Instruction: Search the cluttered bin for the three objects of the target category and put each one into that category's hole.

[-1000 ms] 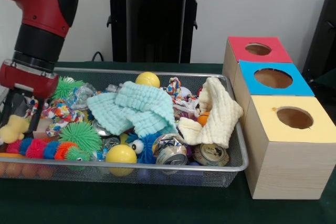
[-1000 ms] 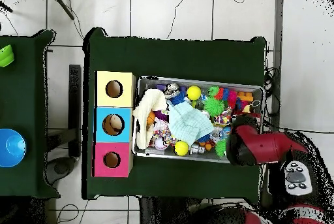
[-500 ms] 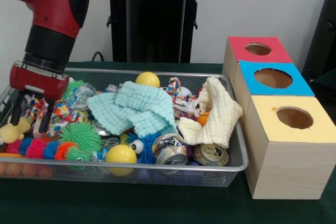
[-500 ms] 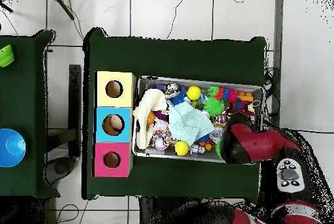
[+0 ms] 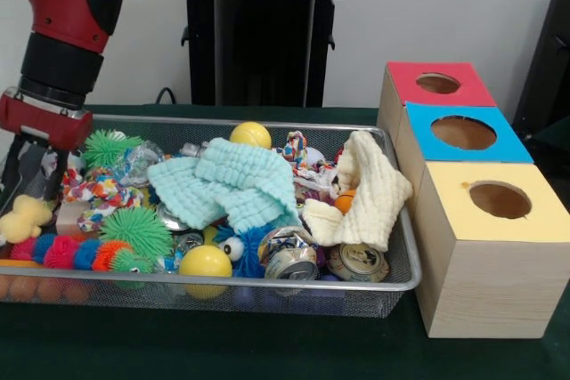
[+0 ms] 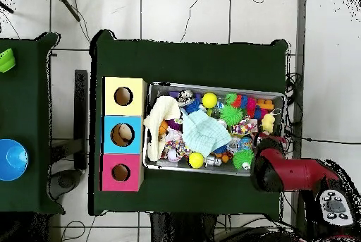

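Tool (image 5: pixel 34 166) at bin's (image 5: pixel 267 284) end, yellow plush (image 5: pixel 25 218) just below.

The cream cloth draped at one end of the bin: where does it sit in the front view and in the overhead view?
Front view: the cream cloth lies at the bin's right end, nearest the yellow-topped box.
Overhead view: the cream cloth lies at the bin's left end, again beside the yellow-topped box.
Shared landmark: the row of three boxes, next to the cloth's end of the bin in both.
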Tool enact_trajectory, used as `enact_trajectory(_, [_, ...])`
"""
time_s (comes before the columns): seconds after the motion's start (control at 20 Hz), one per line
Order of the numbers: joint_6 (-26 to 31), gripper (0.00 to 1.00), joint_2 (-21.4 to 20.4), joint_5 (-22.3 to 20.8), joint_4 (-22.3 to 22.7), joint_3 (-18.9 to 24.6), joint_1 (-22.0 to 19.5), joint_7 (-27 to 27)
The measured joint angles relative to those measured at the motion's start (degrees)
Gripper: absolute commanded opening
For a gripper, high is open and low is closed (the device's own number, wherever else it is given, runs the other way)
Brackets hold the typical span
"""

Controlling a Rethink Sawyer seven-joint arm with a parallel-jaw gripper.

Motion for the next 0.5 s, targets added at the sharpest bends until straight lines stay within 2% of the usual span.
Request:
enact_trajectory(0.25, [1.22,1.00,-0.66,0.01,2.31,-0.50,-0.45,0.00])
enact_trajectory(0.5, [1.42,1.00,-0.65,0.42,3.76,-1.35,1.20,0.00])
